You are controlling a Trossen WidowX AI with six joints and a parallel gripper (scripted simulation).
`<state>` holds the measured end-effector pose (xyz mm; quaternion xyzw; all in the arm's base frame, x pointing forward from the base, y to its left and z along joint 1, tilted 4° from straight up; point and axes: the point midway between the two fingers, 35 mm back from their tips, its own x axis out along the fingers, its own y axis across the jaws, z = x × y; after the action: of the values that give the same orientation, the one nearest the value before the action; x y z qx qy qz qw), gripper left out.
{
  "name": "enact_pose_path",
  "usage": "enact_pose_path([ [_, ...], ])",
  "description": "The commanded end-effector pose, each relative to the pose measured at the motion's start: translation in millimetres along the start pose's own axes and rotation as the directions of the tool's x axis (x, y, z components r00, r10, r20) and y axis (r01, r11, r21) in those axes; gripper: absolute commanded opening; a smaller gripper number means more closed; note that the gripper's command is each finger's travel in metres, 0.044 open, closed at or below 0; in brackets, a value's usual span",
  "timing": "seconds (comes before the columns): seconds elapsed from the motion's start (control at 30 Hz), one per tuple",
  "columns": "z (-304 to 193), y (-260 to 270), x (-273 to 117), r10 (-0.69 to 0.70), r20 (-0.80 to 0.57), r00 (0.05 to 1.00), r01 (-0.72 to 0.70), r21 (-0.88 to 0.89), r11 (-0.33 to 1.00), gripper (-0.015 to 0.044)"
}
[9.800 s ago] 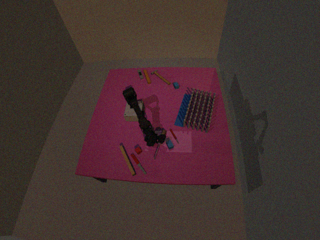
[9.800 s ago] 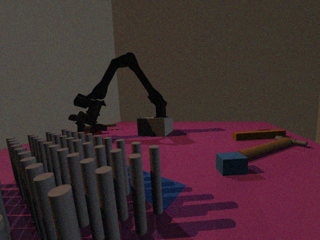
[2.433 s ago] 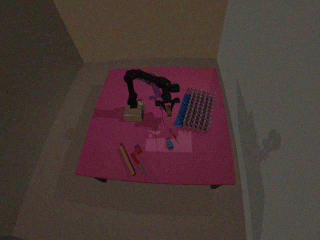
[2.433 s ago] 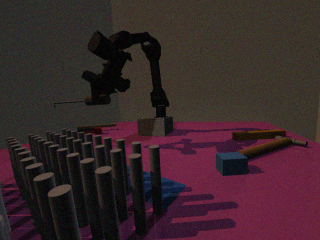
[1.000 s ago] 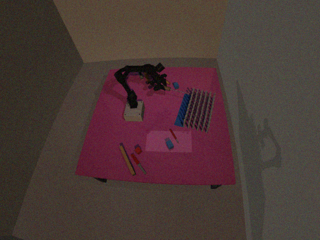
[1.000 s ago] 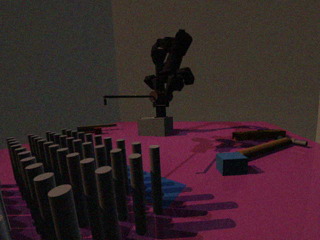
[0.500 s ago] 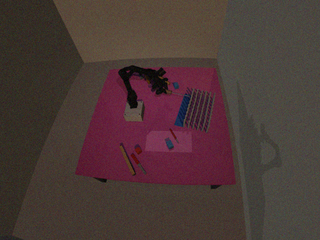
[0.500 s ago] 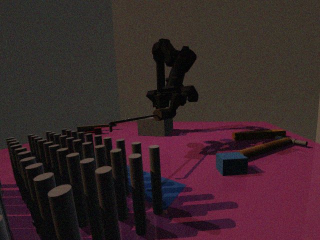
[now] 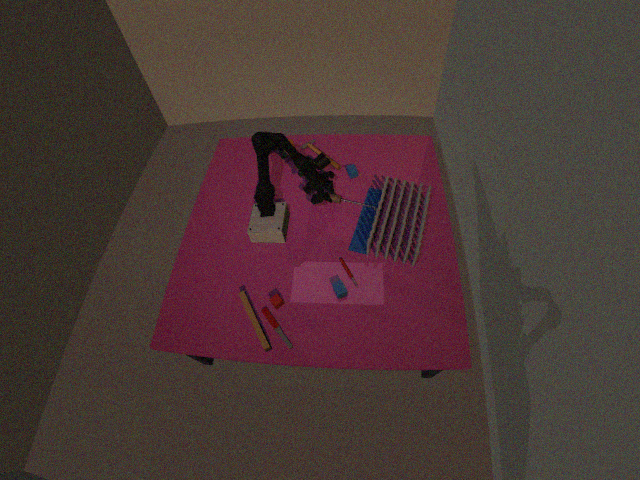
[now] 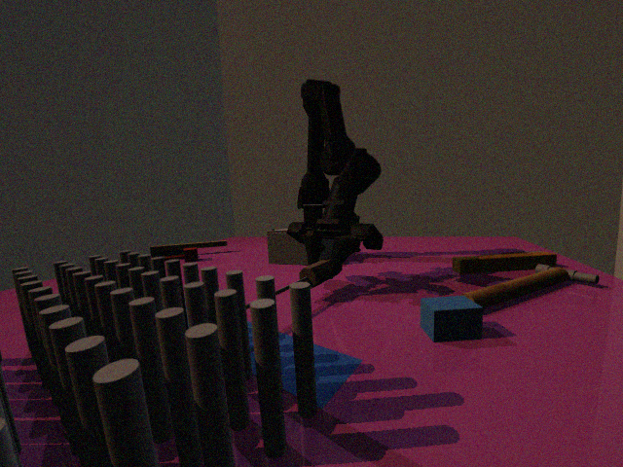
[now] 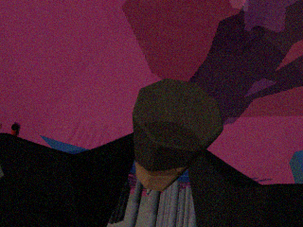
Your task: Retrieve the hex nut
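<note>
You see a plain room, maybe a robot test place; the exact kind you cannot tell. Bare walls [image 9: 310, 62] [image 10: 427, 100] surround one pink counter [image 9: 206, 289] [image 10: 502, 402] [image 11: 62, 61], which carries a black robot arm [image 9: 263, 170] [image 10: 314, 135], rows of metal spacers [image 9: 395, 222] [image 10: 203, 381] [image 11: 151, 208] and some tools.
</note>
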<state>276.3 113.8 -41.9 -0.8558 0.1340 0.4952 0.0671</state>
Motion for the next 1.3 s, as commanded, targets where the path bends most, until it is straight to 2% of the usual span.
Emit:
enact_pose_path([
  [0.0, 2, 1, 4, -0.006, -0.012, 1.000, 0.006, 0.011, 1.000, 0.0000],
  [1.27, -24, -1, 21, -0.007, -0.014, 1.000, 0.007, 0.008, 1.000, 0.0000],
])
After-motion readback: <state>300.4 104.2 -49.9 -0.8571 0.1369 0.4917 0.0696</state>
